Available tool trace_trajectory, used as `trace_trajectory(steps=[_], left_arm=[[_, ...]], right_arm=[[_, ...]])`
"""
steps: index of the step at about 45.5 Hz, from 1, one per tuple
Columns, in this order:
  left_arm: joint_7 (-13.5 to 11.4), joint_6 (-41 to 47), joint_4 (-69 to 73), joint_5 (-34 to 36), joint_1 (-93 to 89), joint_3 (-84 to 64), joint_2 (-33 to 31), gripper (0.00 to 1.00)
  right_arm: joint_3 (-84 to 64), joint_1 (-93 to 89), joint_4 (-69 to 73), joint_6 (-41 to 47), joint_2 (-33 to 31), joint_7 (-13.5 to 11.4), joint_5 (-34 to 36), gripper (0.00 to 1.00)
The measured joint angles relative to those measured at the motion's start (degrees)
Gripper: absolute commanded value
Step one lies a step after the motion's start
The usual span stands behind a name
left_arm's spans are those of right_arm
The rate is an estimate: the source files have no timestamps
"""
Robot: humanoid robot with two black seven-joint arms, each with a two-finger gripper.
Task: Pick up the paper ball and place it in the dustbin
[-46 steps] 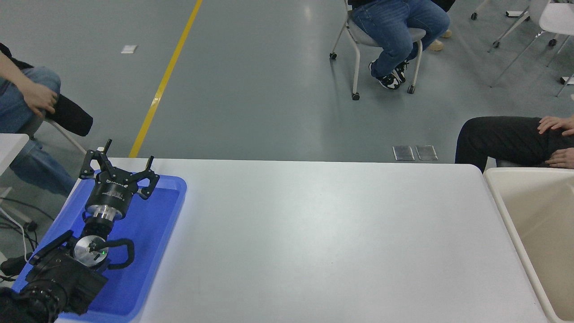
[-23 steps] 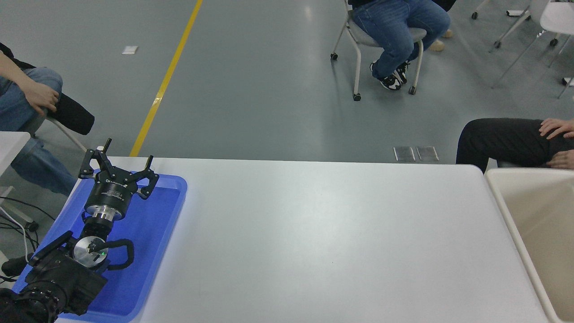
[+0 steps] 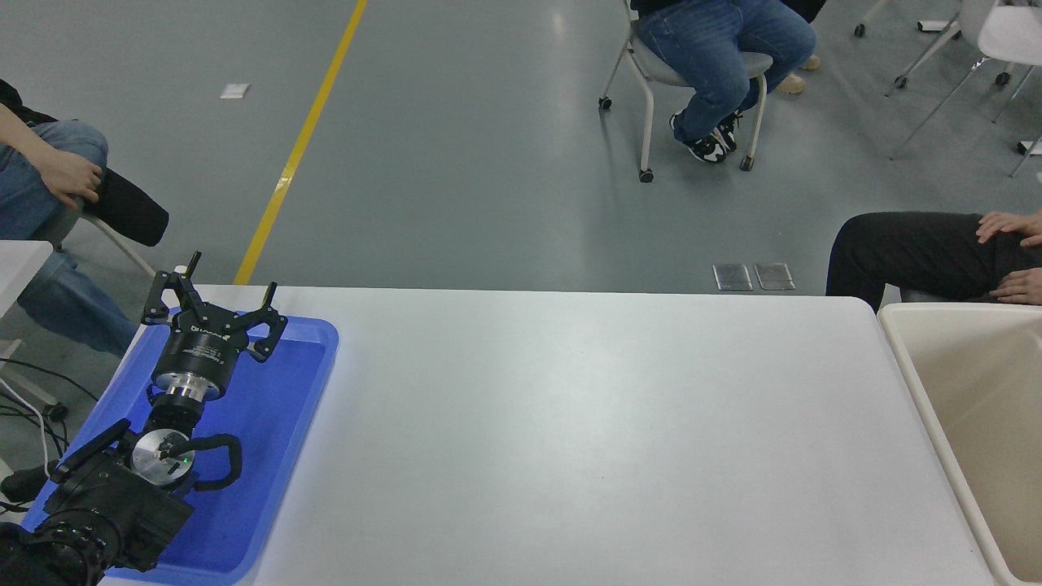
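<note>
Nothing on the table has changed position since the earlier frames; only a slight shift of the whole view is apparent, and the left gripper (image 3: 218, 293) stays parked over the blue tray (image 3: 277, 407) at the lower left, fingers spread wide and holding nothing. The right arm and its gripper are out of view.

The paper ball cannot be seen anywhere: not on the white table (image 3: 586, 423), not in the tray, and not on the visible part of the dustbin (image 3: 961, 407) interior. Its direction from the claw and its long axis therefore cannot be stated. The dustbin stands against the table's right end, well apart from the left gripper, so the right arm would judge as the nearer one for any drop.

Materials: the table top is smooth, matte white with rounded corners. The tray is shallow, glossy blue plastic with a raised lip. The dustbin is cream plastic with a thick rounded rim and smooth, deep walls. People sit beyond the far edge
</note>
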Motion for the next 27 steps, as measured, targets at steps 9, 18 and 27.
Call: trace_trajectory(steps=[9,18,27], left_arm=[[0.00,0.00,-0.01,0.00,0.00,0.00,0.00,1.00],[0.00,0.00,-0.01,0.00,-0.02,0.00,0.00,1.00],[0.00,0.00,0.00,0.00,-0.03,0.00,0.01,1.00]], right_arm=[[0.54,-5.21,-2.42,-3.85,4.84,-0.33,4.50,0.00],[0.91,-8.61,-4.99,-6.76,9.29,-0.55,8.15,0.00],[1.09,-10.44,-6.88,-8.49,12.38,-0.64,11.02,0.86]])
